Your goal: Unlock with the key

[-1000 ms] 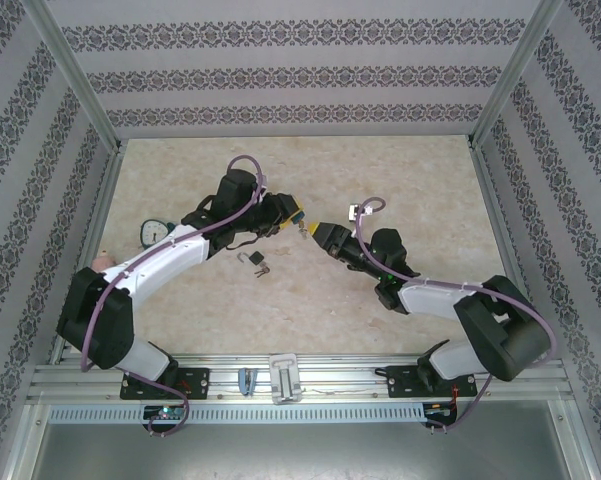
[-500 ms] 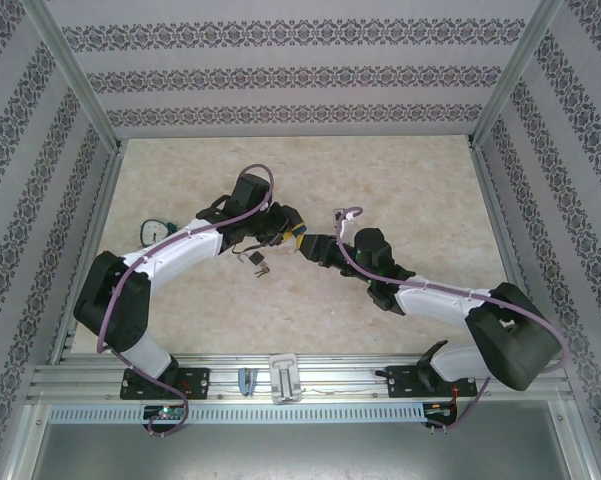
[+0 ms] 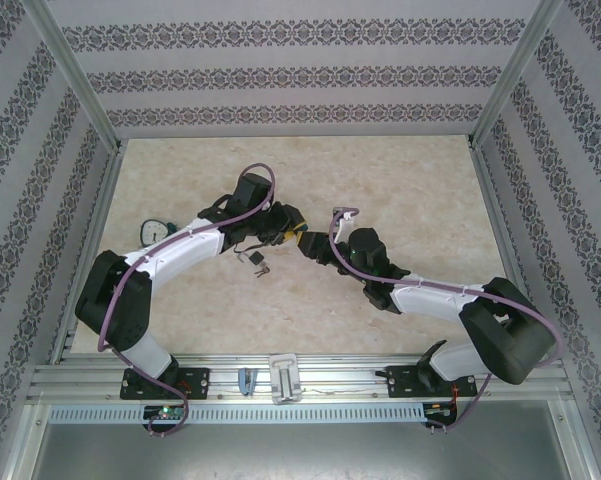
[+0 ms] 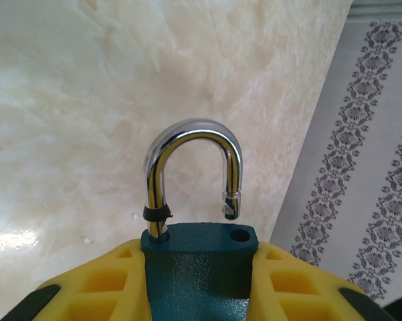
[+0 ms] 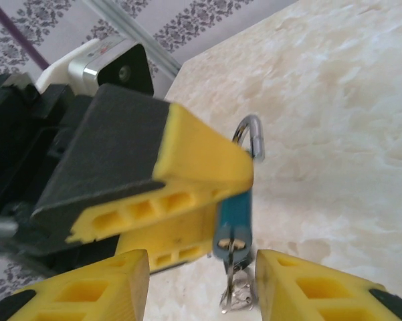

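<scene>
My left gripper (image 4: 198, 264) is shut on a teal padlock (image 4: 199, 281), its yellow fingers (image 4: 100, 281) pressing both sides of the body. The chrome shackle (image 4: 194, 134) stands raised, and its free end hangs just above its hole. From the top view the left gripper (image 3: 292, 228) and right gripper (image 3: 316, 244) meet above the table's middle. In the right wrist view a key (image 5: 233, 264) sticks into the padlock's (image 5: 235, 210) underside, with a key ring (image 5: 238, 299) dangling below. My right gripper (image 5: 201, 287) is open, its fingers (image 5: 321, 287) on either side of the key, not touching it.
A second small padlock with keys (image 3: 256, 261) lies on the marble table (image 3: 400, 190) just below the left gripper. A round dial gauge (image 3: 155, 229) sits at the left edge. Patterned walls enclose the table on three sides.
The left arm has moved down with the padlock. The right gripper has opened wider beside it, and its fingers now straddle the key.
</scene>
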Robot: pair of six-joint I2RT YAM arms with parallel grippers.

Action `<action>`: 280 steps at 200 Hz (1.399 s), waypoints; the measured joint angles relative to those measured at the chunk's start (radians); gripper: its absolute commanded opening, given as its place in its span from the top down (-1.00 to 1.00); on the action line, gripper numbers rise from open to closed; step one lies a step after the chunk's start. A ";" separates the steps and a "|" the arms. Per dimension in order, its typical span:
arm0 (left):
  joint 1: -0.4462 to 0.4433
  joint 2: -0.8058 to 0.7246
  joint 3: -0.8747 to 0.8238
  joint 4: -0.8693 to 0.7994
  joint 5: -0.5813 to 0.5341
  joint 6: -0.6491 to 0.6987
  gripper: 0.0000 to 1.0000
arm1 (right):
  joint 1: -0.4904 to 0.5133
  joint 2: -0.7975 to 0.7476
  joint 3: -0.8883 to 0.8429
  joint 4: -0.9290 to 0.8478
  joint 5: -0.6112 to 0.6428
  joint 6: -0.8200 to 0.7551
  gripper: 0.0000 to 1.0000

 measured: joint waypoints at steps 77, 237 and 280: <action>-0.010 0.000 0.022 0.001 0.028 -0.003 0.57 | 0.000 0.016 0.001 -0.017 0.053 -0.020 0.18; -0.010 -0.013 -0.005 0.091 0.137 -0.021 0.22 | -0.014 -0.067 -0.060 0.029 0.023 -0.130 1.00; 0.011 -0.084 -0.027 0.105 0.206 0.046 0.20 | -0.088 -0.180 -0.071 -0.047 -0.154 -0.158 1.00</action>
